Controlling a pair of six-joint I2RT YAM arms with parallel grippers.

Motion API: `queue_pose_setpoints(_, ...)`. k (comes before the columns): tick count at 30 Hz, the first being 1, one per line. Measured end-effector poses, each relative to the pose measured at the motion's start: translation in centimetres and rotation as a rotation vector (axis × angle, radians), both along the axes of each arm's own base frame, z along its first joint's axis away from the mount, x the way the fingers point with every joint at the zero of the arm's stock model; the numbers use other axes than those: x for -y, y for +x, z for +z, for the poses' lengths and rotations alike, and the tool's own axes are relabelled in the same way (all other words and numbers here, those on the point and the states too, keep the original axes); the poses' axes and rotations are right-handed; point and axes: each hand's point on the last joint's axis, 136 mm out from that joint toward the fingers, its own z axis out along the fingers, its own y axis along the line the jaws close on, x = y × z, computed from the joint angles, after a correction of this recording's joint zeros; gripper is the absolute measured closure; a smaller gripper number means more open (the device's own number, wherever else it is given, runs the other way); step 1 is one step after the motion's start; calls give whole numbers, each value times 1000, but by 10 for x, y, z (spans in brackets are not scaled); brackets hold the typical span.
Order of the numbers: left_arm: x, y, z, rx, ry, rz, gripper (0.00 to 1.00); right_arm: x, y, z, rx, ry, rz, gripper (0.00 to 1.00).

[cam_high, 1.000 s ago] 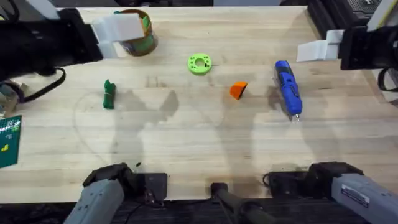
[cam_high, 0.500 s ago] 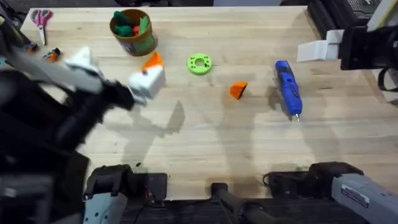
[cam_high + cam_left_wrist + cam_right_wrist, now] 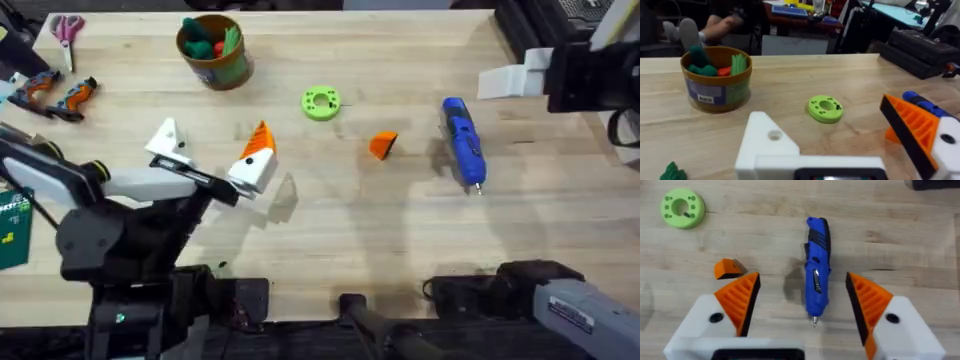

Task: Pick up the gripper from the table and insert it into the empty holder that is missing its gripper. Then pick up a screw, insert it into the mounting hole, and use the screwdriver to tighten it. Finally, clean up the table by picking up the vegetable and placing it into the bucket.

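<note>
Presently, first step pending: small orange plastic wedge gripper [image 3: 383, 145] lies loose beside the blue pen-shaped screwdriver [image 3: 463, 141]. My right gripper [image 3: 802, 302] hangs spread above them; my left gripper [image 3: 213, 160], spread, presents its bare white holder [image 3: 168, 139]. Next: descend, pinch wedge.

- the small dark green knobbly toy vegetable [image 3: 673, 171] is cut off by the left wrist picture's edge; just its top shows.
- the blue pen-shaped electric screwdriver [image 3: 925, 104] sits mostly hidden behind the orange ribbed fingertip [image 3: 912, 127] there.
- the dark mark in the lime-green ring-shaped disc [image 3: 320, 102] is too small to tell from overhead.
</note>
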Motion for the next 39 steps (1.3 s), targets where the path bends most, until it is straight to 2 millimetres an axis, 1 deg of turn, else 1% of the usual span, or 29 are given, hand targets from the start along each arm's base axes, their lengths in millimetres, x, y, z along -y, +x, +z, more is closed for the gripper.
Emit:
queue_pose_setpoints(3, 4, 1, -2, 24, -3, -20, 13, 0, 0, 0, 0, 0, 0, 7)
queue_pose_setpoints(4, 9, 1, -10, 2, -7, -38, 13, 0, 0, 0, 0, 0, 0, 8)
queue_pose_setpoints(8, 12, -1, -21, -43, -6, -59, 12, 0, 0, 0, 0, 0, 0, 8)
queue_pose_setpoints(9, 20, -5, -23, -37, 25, -112, 12, 0, 0, 0, 0, 0, 0, 8)
queue_pose_setpoints(15, 31, -12, -23, -6, 82, -188, 11, 0, 0, 0, 0, 0, 0, 8)
queue_pose_setpoints(22, 50, -27, -24, 2, 88, -326, 12, 0, 0, 0, 0, 0, 0, 8)
queue_pose_setpoints(25, 54, -31, -25, 4, 89, -364, 13, 0, 0, 0, 0, 0, 0, 8)
queue_pose_setpoints(39, 59, -35, -25, 5, 88, -399, 11, 0, 0, 0, 0, 0, 0, 8)
